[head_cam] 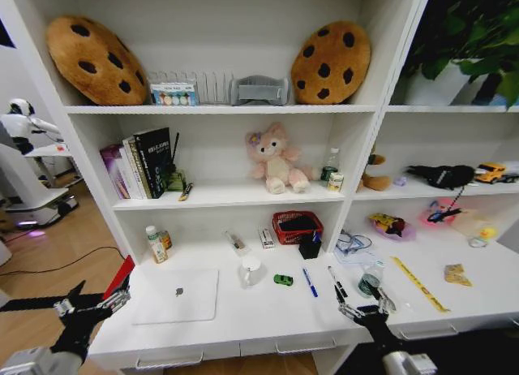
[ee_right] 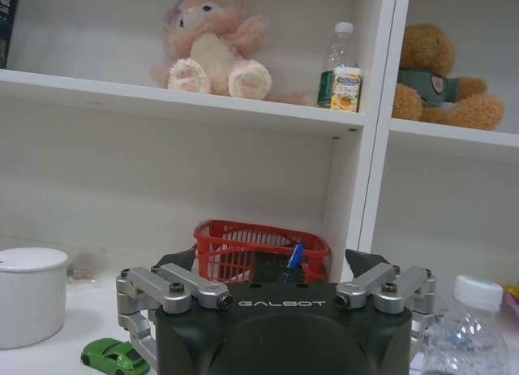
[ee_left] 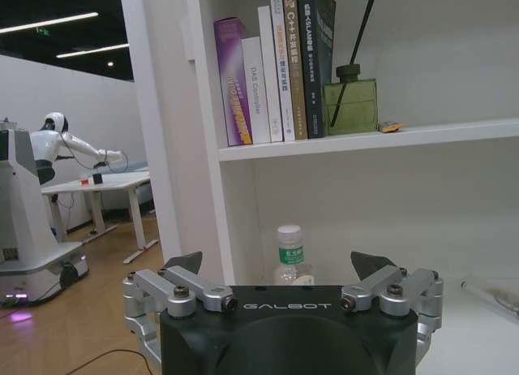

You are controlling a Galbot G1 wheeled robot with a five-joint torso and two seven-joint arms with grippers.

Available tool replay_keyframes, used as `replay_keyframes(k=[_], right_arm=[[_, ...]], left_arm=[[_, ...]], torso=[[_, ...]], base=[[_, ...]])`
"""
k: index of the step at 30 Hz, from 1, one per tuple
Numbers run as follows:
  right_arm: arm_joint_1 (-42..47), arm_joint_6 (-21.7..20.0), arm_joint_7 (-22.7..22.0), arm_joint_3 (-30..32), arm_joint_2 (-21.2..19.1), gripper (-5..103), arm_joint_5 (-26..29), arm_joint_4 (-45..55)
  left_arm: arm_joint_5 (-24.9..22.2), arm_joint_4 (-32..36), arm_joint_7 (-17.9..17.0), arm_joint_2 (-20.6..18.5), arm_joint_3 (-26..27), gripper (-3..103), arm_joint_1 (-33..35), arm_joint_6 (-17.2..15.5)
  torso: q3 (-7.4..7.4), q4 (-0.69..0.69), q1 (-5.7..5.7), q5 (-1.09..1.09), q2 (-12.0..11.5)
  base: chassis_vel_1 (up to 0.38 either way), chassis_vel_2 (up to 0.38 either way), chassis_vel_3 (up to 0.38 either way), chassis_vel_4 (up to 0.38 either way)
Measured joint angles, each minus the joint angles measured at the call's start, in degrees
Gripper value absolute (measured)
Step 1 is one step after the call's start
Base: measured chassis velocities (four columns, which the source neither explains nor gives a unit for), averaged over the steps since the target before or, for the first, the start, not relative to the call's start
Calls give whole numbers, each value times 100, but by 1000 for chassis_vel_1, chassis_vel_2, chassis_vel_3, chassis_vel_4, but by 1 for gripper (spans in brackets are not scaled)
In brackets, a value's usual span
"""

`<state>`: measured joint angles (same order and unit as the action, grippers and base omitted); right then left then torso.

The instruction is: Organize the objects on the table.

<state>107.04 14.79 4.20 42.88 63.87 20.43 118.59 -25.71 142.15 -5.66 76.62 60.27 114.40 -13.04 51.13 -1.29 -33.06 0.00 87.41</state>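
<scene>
Smooth white table (head_cam: 243, 314), matt laptop (head_cam: 177, 295)

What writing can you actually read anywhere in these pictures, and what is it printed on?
"GALBOT": on the left gripper housing.
"GALBOT": on the right gripper housing.
"DAS Controller": on the white book spine.
Too small or blurred to read: the other book spines, the bottle labels, and the box on the top shelf.

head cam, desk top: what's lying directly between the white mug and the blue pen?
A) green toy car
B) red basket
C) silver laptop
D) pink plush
A: the green toy car sits on the desk just right of the white mug and left of the blue pen; the red basket stands farther back, by the shelving.
</scene>
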Motion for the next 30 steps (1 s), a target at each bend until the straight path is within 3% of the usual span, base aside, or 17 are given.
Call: replay_keyframes(k=[9, 10, 11, 13, 15, 19, 21, 22, 24, 25, 27, 29, 30], right_arm=[[-97, -114, -60, 26, -118, 100, 119, 24], [-156, -271, -64, -69, -156, 100, 123, -16], [-306, -513, 289, -135, -337, 100, 399, -120], [-364, -620, 463, -152, -425, 100, 542, -151], [-677, -1114, 934, -204, -796, 100, 1068, -286], [-933, -1279, 1199, -230, -1107, 100, 1421, -497], [-1254, -1356, 1657, -243, -1471, 100, 1571, -863], [-1254, -1356, 1657, -243, -1471, 100, 1571, -863], [-1791, -1255, 2238, -401, -1793, 100, 1280, -1385], [-1791, -1255, 2238, -401, -1793, 100, 1280, -1385], [-2353, -917, 2939, -713, -2023, 100, 901, -1906], [-2549, -821, 3144, -880, -2085, 100, 857, -2074], [-2916, -740, 3467, -1211, -2174, 100, 843, -2356]], left_arm=[[-3, -3, 0, -3, 0, 100, 0, 1], [-4, -4, 1, -4, 1, 100, 0, 1], [-4, -5, 1, -5, 1, 100, 0, 1], [-4, -5, 1, -5, 1, 100, -1, 1], [-5, -6, 2, -6, 1, 100, -1, 1], [-5, -8, 2, -6, 1, 100, -1, 1], [-5, -9, 2, -7, 1, 100, -2, 1], [-5, -9, 2, -7, 1, 100, -2, 1], [-5, -9, 3, -8, 2, 100, -2, 1], [-5, -9, 3, -8, 2, 100, -2, 1], [-5, -9, 4, -8, 2, 100, -2, 1], [-5, -9, 5, -8, 2, 100, -2, 1], [-5, -9, 5, -8, 2, 100, -1, 1]], torso=[[0, -1, 0, 0, 0], [0, -1, 0, 0, 0], [0, -2, 0, 1, 0], [0, -2, 0, 1, 0], [0, 0, 0, 0, 0], [0, 2, 0, 2, 0], [0, -2, 0, 0, 0], [0, -2, 0, 0, 0], [1, -1, 0, 0, 0], [1, -1, 0, 0, 0], [1, 0, 0, 0, 0], [0, 0, 0, 2, 0], [1, -1, 0, 2, -1]], base=[[0, 0, 0, 0], [0, 0, 0, 0], [0, 0, 0, 0], [0, 0, 0, 0], [0, 0, 0, 0], [0, 0, 0, 0], [0, 0, 0, 0], [0, 0, 0, 0], [0, 0, 0, 0], [0, 0, 0, 0], [0, 0, 0, 0], [0, 0, 0, 0], [0, 0, 0, 0]])
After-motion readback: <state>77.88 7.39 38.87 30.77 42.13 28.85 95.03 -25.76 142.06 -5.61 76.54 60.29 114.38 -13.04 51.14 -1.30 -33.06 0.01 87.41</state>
